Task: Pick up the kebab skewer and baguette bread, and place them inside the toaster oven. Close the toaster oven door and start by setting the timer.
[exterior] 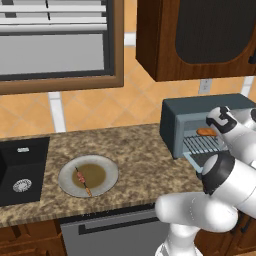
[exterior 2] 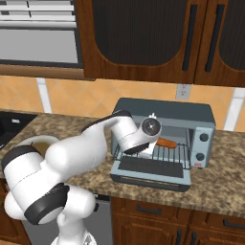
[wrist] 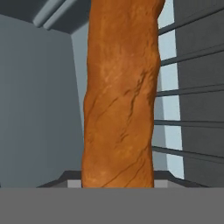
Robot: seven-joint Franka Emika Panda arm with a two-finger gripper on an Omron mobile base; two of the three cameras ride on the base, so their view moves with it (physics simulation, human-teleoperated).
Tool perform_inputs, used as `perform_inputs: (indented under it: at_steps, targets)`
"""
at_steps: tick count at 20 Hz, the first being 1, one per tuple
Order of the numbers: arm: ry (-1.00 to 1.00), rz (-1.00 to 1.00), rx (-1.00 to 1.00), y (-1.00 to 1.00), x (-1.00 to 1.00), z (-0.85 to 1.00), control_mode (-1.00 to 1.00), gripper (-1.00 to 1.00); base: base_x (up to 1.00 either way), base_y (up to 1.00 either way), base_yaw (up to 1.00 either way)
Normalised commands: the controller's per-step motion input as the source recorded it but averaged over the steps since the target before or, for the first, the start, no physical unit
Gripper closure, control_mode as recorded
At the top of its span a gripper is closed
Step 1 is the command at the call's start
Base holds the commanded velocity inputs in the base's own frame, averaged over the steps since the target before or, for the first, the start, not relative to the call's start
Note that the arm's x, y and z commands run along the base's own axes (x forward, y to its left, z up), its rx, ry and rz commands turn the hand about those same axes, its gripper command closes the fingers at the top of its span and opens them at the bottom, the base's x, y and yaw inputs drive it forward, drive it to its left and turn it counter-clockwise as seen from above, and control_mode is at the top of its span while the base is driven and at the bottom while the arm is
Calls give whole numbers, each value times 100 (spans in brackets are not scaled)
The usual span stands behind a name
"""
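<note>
Centrally, the baguette bread (wrist: 120, 96) runs bottom to top from the gripper, apparently clasped narrowly, inside the toaster oven (exterior 2: 201, 117) above its rack (wrist: 183, 92).

Fingertips hidden behind the arm in both base views; grip on the baguette (wrist: 120, 96) not confirmable, loaf cut off at top and bottom of hand view. Left end of baguette covered by wrist in right base view. Skewer (exterior: 83, 182) on plate (exterior: 107, 165) too small to resolve chunks.
</note>
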Motion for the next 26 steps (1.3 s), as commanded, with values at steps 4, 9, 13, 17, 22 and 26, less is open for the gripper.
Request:
perform_inputs:
  at_steps: [4, 9, 13, 17, 22, 26]
  targets:
    - [0, 0, 0, 0, 0, -29, -100, 100, 0, 0, 0]
    - [0, 0, 0, 0, 0, -35, -100, -100, 0, 0, 0]
    - [0, 0, 0, 0, 0, -22, -100, -100, 0, 0, 0]
    - [0, 0, 0, 0, -6, -9, -100, -100, 0, 0, 0]
    - [0, 0, 1, 0, -27, 3, -100, -100, 0, 0, 0]
    - [0, 0, 0, 0, -28, 19, -100, -100, 0, 0, 0]
